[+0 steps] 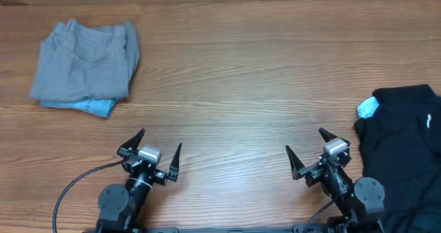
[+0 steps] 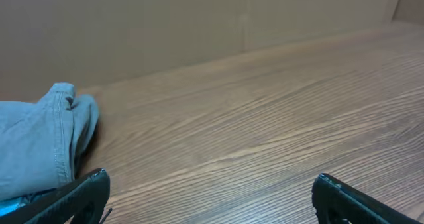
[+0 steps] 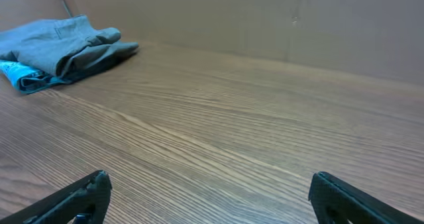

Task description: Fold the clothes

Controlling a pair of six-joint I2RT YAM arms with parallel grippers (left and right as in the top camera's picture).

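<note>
A wood-grain table (image 1: 241,74) meets a plain brown wall (image 2: 132,25).

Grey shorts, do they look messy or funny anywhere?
A little: blue denim sticks out under the folded grey shorts at their near edge, so the stack is uneven. The black garment on the right lies bunched, unfolded.

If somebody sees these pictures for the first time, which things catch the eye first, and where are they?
First the folded grey cloth shorts at the far left of the wooden table, with a light-blue denim edge showing underneath. Next the crumpled black garment at the right edge. The left hand and right hand stand open and empty at the near side.
</note>
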